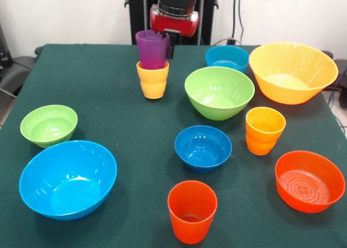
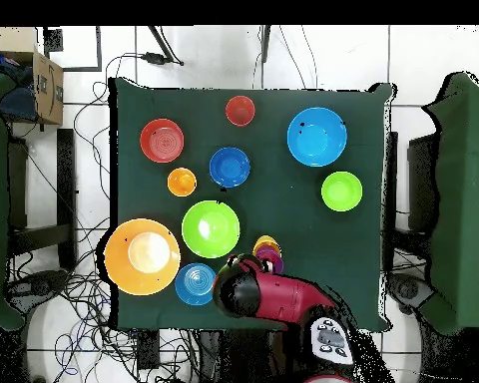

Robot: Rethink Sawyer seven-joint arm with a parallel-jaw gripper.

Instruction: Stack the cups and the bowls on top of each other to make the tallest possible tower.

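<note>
A purple cup (image 1: 152, 50) sits slightly tilted in the mouth of a yellow cup (image 1: 153, 81) at the far middle of the table; this pair is the tower. My gripper (image 1: 165, 42) is at the purple cup's rim and looks shut on it. The overhead view shows both cups (image 2: 267, 249) beside the red arm head (image 2: 258, 289). An orange-yellow cup (image 1: 265, 130) and a red-orange cup (image 1: 192, 210) stand alone. Bowls stand apart: large green (image 1: 219, 92), orange-yellow (image 1: 293, 72), teal (image 1: 226, 57), dark blue (image 1: 203, 148), light blue (image 1: 68, 178), small green (image 1: 49, 124), orange-red (image 1: 309, 180).
The table has a dark green cloth (image 1: 108, 96). The large green bowl is the nearest thing to the two stacked cups, on their right in the front view. Cables and chairs (image 2: 453, 199) lie around the table in the overhead view.
</note>
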